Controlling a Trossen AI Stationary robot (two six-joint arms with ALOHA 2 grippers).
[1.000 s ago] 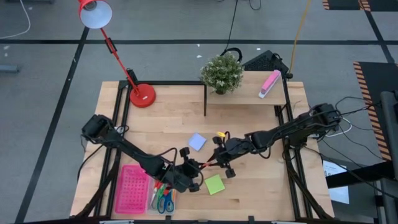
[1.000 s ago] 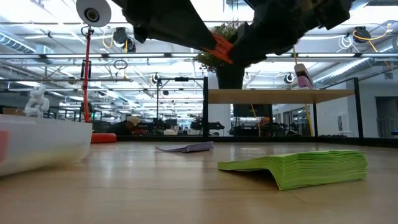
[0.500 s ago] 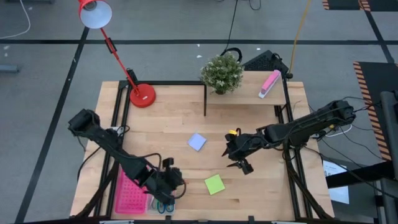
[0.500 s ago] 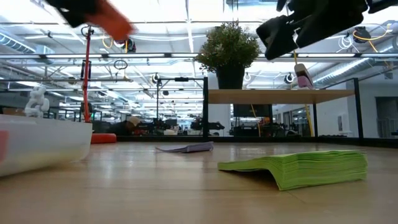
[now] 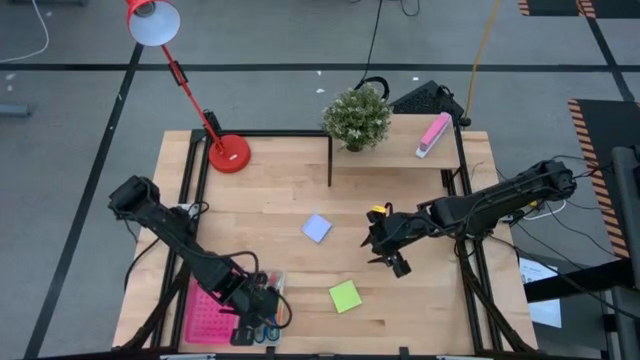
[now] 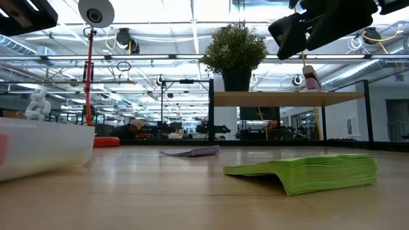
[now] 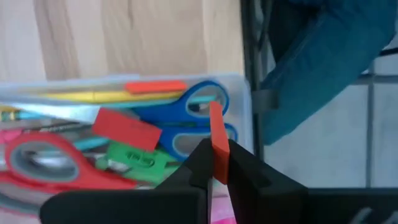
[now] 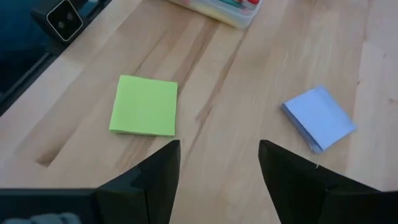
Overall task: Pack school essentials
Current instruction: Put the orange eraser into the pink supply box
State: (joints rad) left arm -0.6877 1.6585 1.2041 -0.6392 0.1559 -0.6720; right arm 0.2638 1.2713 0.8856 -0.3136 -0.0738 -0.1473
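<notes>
Hiding scissors [image 7: 186, 118]: left gripper [image 7: 214, 163], orange block [image 7: 217, 146].

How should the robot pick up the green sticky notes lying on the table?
The green note pad lies flat on the bare table with nothing touching it. A good guess: come straight down from above and pinch two opposite straight edges, since it is a low square stack. The right tool is open and nearest, so it seems best placed.

Orange-red block [image 7: 219, 144] pinched in the dark left gripper [image 7: 216, 171], blue-handled scissors [image 7: 198, 119] just beyond it, red block [image 7: 126, 129], green block [image 7: 132, 156], red-handled scissors [image 7: 46, 162] beside, lime-green note pad [image 8: 145, 105] and pale-blue note pad [image 8: 319, 117] ahead of the black right gripper [image 8: 217, 163], pale wood table [image 8: 224, 74]
</notes>
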